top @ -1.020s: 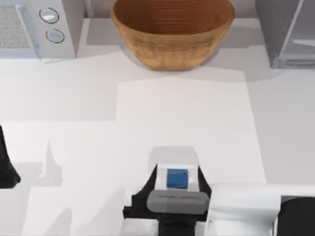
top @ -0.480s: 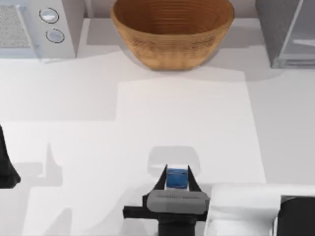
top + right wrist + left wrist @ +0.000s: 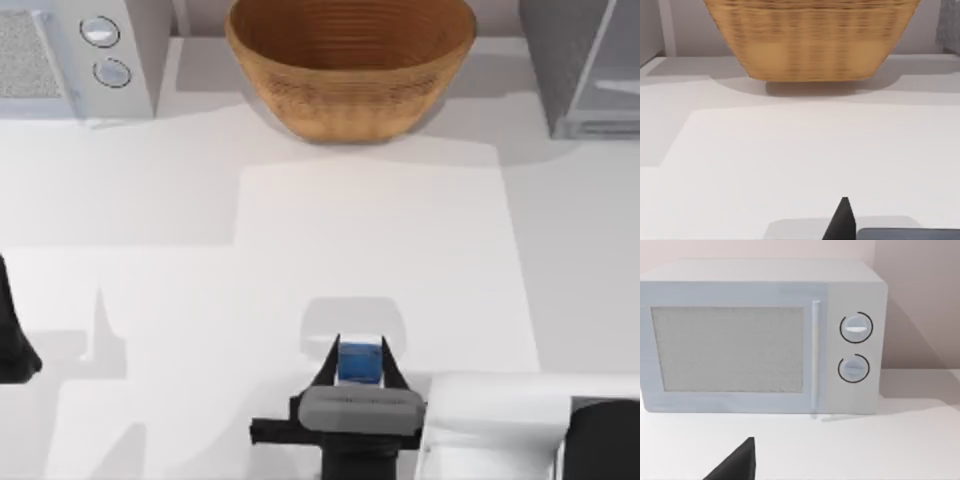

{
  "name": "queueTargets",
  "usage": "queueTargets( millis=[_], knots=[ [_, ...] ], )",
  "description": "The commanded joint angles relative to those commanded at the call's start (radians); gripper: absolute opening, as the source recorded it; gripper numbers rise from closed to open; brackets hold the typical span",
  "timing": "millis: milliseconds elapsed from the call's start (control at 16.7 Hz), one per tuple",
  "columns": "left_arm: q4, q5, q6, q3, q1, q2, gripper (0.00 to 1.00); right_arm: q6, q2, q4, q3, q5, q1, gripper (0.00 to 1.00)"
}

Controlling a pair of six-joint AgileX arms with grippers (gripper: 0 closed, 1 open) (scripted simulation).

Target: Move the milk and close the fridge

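Observation:
The milk (image 3: 360, 364), a small blue and white carton, stands on the table near the front edge, a little right of centre. My right gripper (image 3: 360, 349) reaches in from the front and is shut on it, one dark finger (image 3: 328, 368) pressed against each side. The fridge (image 3: 560, 60) is the grey cabinet at the back right, and its pale glassy door panel (image 3: 612, 62) stands at an angle to the body. In the right wrist view, one dark fingertip (image 3: 842, 221) points toward the wicker basket (image 3: 810, 40). My left arm (image 3: 12, 340) sits parked at the table's left edge.
A large wicker basket (image 3: 350, 62) stands at the back centre. A white microwave (image 3: 75, 55) with two round knobs sits at the back left, and it faces the left wrist camera as the microwave (image 3: 760, 335). Bare white tabletop (image 3: 370, 240) lies between the carton and the basket.
A second ago the right gripper's fingers stood wide around the carton. They have since closed onto its sides. The carton and the left arm have stayed in place.

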Motion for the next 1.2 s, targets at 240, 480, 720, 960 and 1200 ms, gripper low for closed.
queueTargets(
  millis=[240,480,720,960,1200],
  knots=[
    [0.000,0.000,0.000,0.000,0.000,0.000,1.00,-0.003,-0.054,-0.050,-0.016,0.002,-0.003,0.00],
    [0.000,0.000,0.000,0.000,0.000,0.000,1.00,0.006,-0.135,-0.112,-0.030,0.000,0.000,0.00],
    [0.000,0.000,0.000,0.000,0.000,0.000,1.00,0.008,-0.135,-0.111,-0.027,-0.001,0.000,0.00],
    [0.000,0.000,0.000,0.000,0.000,0.000,1.00,0.006,-0.178,-0.133,-0.048,-0.044,-0.060,0.00],
    [0.000,0.000,0.000,0.000,0.000,0.000,1.00,-0.002,-0.312,-0.198,-0.103,-0.221,-0.265,0.00]
  ],
)
